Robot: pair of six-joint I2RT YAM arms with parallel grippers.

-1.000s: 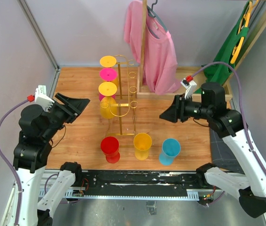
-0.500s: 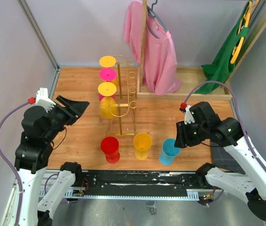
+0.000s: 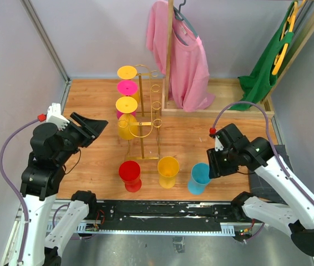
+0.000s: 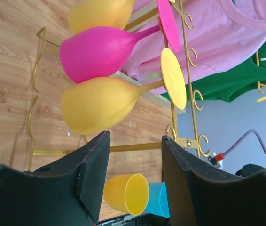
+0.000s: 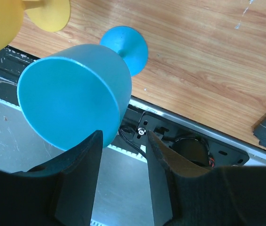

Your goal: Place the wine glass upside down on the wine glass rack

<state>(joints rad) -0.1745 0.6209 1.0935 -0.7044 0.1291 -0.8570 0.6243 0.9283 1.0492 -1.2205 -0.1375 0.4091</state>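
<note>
The gold wire wine glass rack point(image 3: 141, 111) stands mid-table, with two yellow glasses and one pink glass hanging upside down on its left side. A red glass point(image 3: 129, 173), a yellow glass point(image 3: 168, 169) and a blue wine glass point(image 3: 201, 176) stand upright near the front edge. My right gripper point(image 3: 211, 166) is open and empty, just right of the blue glass; in the right wrist view the blue glass's bowl point(image 5: 74, 94) sits by the left finger, its rim reaching into the gripper's point(image 5: 122, 136) gap. My left gripper point(image 3: 93, 124) is open and empty, left of the rack point(image 4: 53, 151).
A wooden clothes stand with a pink shirt point(image 3: 187, 61) is behind the rack, and a green garment point(image 3: 268, 61) hangs at the back right. The metal base rail point(image 3: 162, 210) runs along the near edge. The pink point(image 4: 100, 52) and yellow point(image 4: 100, 101) hung glasses fill the left wrist view.
My right arm has swung down and toward the near edge, from mid-table to beside the blue glass. My left arm has shifted only slightly.
</note>
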